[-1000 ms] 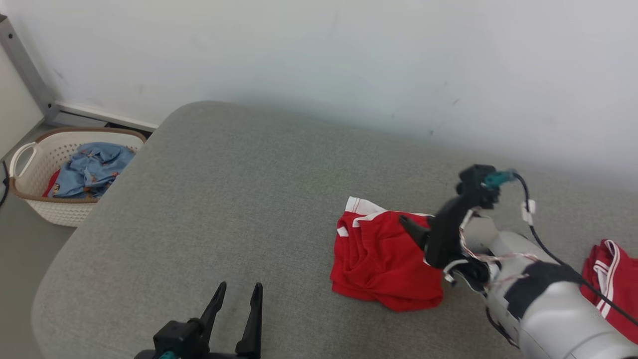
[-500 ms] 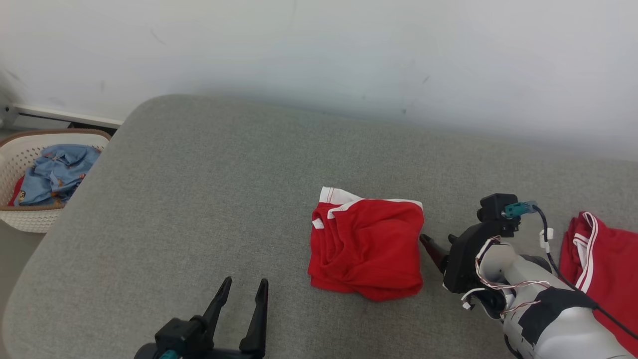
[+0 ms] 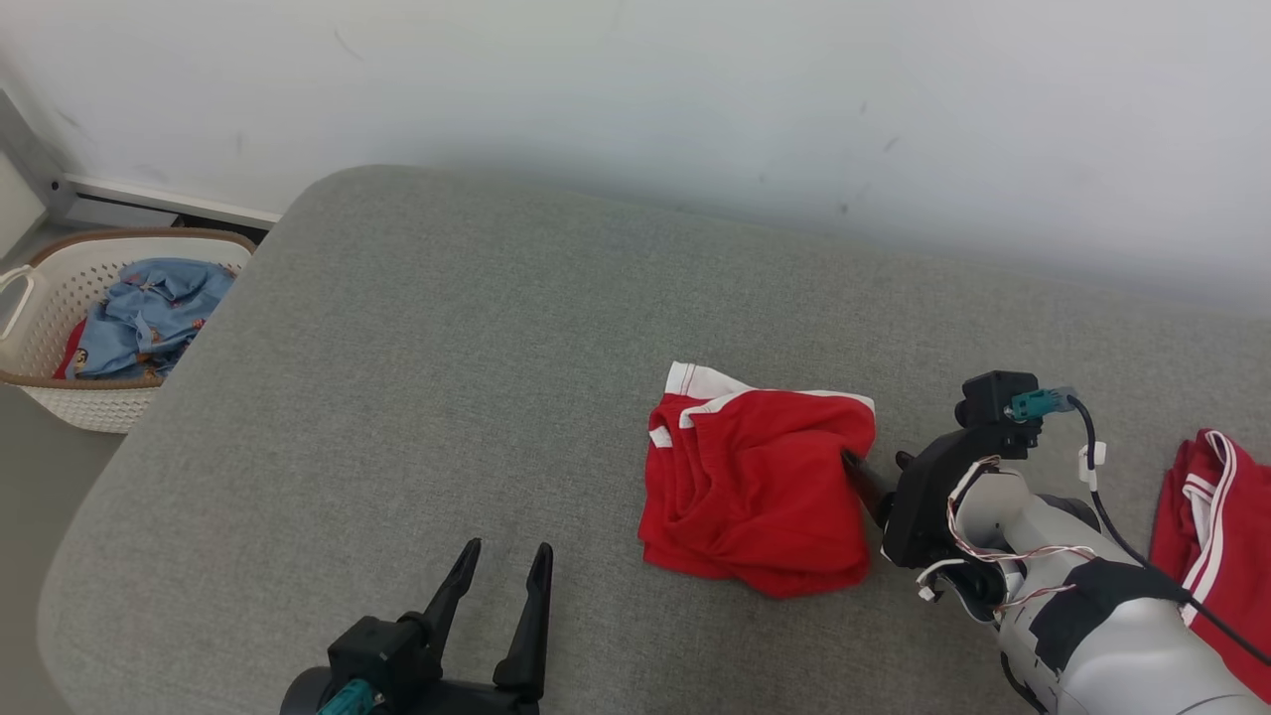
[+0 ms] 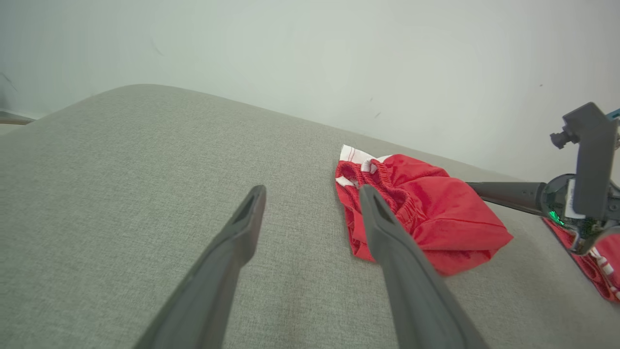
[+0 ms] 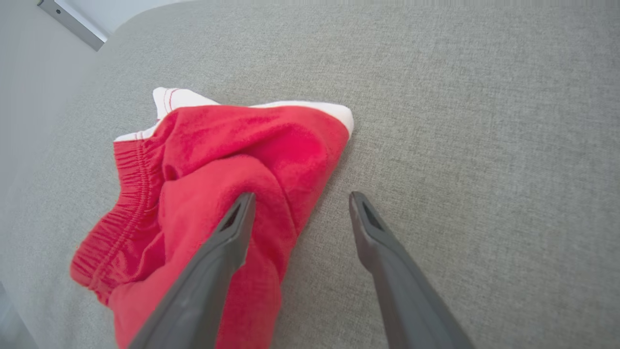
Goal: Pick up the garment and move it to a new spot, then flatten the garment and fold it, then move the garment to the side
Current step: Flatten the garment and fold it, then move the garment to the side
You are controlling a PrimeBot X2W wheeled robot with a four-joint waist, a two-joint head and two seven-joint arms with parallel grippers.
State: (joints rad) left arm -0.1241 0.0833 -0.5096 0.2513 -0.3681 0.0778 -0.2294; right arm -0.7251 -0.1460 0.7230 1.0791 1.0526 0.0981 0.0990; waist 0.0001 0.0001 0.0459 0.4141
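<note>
Garment [image 3: 755, 497], red heap, right edge partly behind right gripper [image 3: 874, 465]; jaws there and on left gripper [image 3: 507, 546] apart.

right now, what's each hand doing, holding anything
Left hand: open, empty, over the grey cushion.
Right hand: open, holding nothing, one finger at the red garment's edge.

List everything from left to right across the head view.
White laundry basket → left gripper, jaws open → crumpled red shorts → right gripper, jaws open at the shorts' right edge → second red garment, white-striped.
</note>
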